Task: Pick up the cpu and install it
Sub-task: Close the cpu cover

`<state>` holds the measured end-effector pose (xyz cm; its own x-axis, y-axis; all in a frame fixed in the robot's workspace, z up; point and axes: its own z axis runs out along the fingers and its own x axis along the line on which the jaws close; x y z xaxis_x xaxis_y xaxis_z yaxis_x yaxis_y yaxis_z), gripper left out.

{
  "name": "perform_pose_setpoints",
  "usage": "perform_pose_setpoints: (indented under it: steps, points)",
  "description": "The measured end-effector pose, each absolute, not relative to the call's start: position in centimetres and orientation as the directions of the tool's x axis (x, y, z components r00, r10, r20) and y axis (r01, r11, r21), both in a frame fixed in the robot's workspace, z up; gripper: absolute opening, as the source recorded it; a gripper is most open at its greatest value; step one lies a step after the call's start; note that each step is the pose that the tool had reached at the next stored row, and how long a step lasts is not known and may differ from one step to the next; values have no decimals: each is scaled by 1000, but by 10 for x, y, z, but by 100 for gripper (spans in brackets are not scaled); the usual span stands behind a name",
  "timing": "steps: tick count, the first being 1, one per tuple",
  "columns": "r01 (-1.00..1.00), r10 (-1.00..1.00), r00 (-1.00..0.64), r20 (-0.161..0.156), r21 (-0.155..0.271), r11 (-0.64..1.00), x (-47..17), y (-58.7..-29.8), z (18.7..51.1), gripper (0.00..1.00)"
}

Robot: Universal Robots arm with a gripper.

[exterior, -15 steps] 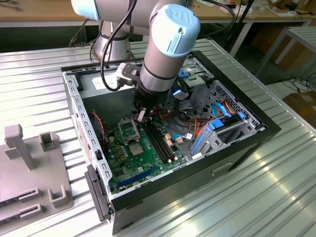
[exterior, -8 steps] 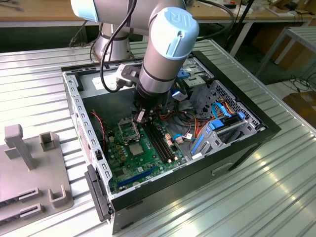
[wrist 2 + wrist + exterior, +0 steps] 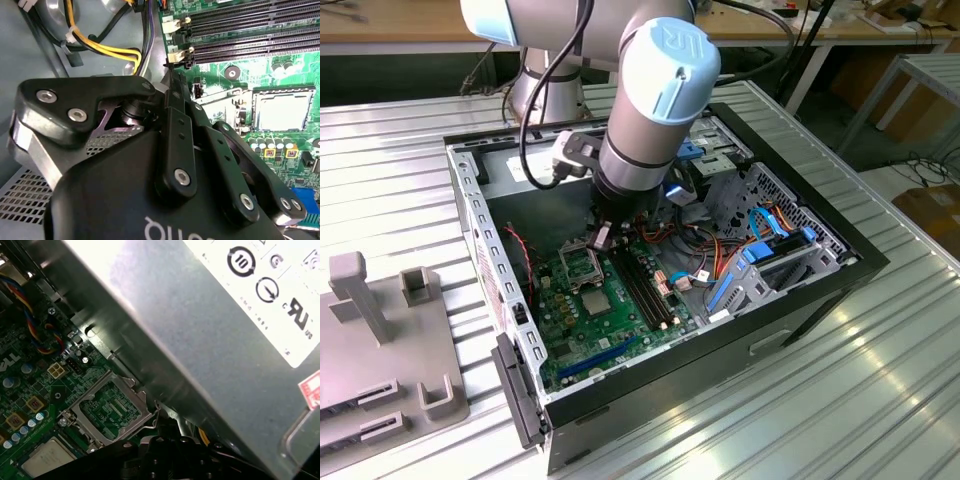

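The cpu (image 3: 597, 300) is a small silvery square lying flat in its socket on the green motherboard (image 3: 570, 345); both wrist views show it too (image 3: 280, 111) (image 3: 47, 458). Beside it lies the hollow square metal frame (image 3: 577, 262) (image 3: 107, 407), folded open with bare green board showing through it. My gripper (image 3: 602, 237) hangs low inside the case, over the board near the frame's far end and the memory slots. In the second wrist view its fingers (image 3: 181, 127) run together to a narrow tip, shut with nothing seen between them.
The open black computer case (image 3: 840, 265) stands on a ribbed metal table. A large grey metal box with a white label (image 3: 200, 315) sits close beside the frame. Black memory slots (image 3: 642, 285), coloured cables (image 3: 107, 47) and blue drive brackets (image 3: 760, 255) crowd the case. A grey fixture (image 3: 370, 340) stands at the exterior view's left.
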<state>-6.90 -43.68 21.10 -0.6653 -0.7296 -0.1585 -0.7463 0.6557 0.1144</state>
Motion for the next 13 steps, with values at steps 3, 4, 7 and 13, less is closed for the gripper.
perform_pose_setpoints:
  steps: [3,4,7,13]
  points:
    - [-746,-730,-665,-158,114,656,-70,-437,211,11]
    - [-746,-730,-665,-159,114,656,-70,-437,211,11]
    - [-746,-730,-665,-158,114,656,-70,-437,212,11]
    - [-747,-731,-665,-156,112,656,-70,-437,215,11]
